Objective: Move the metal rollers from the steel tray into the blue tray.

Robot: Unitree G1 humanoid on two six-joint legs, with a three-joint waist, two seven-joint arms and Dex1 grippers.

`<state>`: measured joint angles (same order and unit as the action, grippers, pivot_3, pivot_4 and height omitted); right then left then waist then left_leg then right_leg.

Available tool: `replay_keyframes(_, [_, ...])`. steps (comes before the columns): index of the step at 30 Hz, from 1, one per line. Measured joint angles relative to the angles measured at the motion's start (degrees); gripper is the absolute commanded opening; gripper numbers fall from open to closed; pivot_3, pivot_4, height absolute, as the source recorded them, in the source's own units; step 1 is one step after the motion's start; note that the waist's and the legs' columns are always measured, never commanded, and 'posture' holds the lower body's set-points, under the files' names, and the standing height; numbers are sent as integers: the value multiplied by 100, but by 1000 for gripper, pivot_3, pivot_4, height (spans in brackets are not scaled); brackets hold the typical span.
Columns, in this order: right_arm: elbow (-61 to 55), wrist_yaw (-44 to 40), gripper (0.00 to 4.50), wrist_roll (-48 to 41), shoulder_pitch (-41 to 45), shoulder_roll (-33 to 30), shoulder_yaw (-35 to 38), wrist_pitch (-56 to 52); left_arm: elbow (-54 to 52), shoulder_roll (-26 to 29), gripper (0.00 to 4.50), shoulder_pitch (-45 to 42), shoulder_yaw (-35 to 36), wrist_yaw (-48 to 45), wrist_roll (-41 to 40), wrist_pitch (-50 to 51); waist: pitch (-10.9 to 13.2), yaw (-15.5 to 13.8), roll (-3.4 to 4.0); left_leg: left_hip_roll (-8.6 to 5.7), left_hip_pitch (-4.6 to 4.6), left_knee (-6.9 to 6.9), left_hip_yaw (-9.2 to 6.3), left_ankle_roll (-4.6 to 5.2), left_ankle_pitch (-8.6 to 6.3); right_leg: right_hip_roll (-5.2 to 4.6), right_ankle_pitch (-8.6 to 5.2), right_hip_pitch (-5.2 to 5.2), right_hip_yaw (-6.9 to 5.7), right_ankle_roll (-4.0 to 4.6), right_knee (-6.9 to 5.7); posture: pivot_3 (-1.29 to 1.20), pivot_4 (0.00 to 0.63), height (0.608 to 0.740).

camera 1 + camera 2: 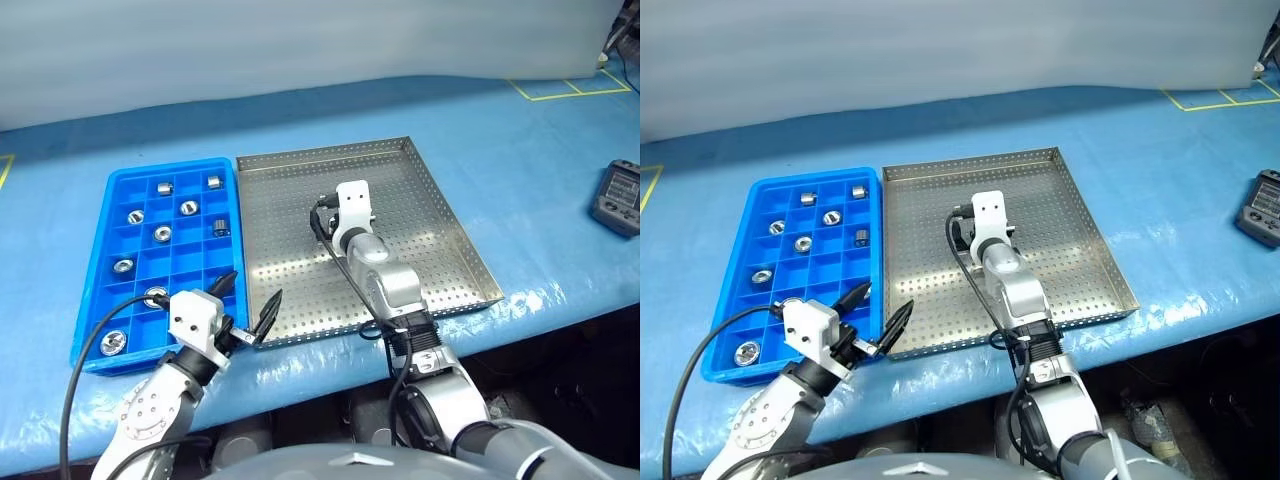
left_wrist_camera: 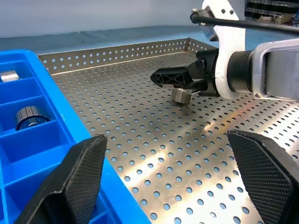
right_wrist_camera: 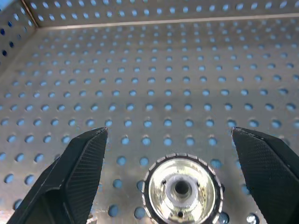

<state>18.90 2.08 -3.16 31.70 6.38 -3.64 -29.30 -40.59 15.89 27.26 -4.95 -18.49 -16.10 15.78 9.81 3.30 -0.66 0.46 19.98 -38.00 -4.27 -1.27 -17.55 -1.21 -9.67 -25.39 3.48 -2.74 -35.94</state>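
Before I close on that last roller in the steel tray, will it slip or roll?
Probably stable: the roller stands on its flat end on the steel tray, hole up. Its polished sides could slip between the right end effector's open fingers. If tipped, it would likely roll.

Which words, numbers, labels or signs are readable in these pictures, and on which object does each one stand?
None can be read.
The dark handheld device on the blue table cover has a small screen, too small to read.
The steel tray, the blue tray and the metal rollers show no markings.
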Motion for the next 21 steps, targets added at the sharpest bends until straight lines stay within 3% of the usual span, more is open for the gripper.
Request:
replay_keyframes(9, [-850, -138, 1697, 9, -638, -54, -89, -393, -2, -18, 4500, 185, -27, 132, 42, -3, -5, -45, 2, 1, -7, 0, 0, 0, 0, 1, -23, 5, 1, -16, -2, 97, 150, 740])
replay_keyframes(16, [-1540, -463, 1708, -2, -816, -79, -420, -851, -3, -11, 4500, 234, -36, 168, 42, -5, -4, -57, 3, 1, -6, -1, 1, 0, 0, 3, -23, 2, 3, -16, -4, 103, 150, 740])
replay_keyframes(21, [-1743, -832, 1708, -81, -307, 56, -684, -888, -4, -10, 4500, 232, -40, 194, 43, -11, -4, -62, 3, 3, -5, 2, 2, 0, 0, 4, -22, -2, 3, -16, -4, 125, 150, 740])
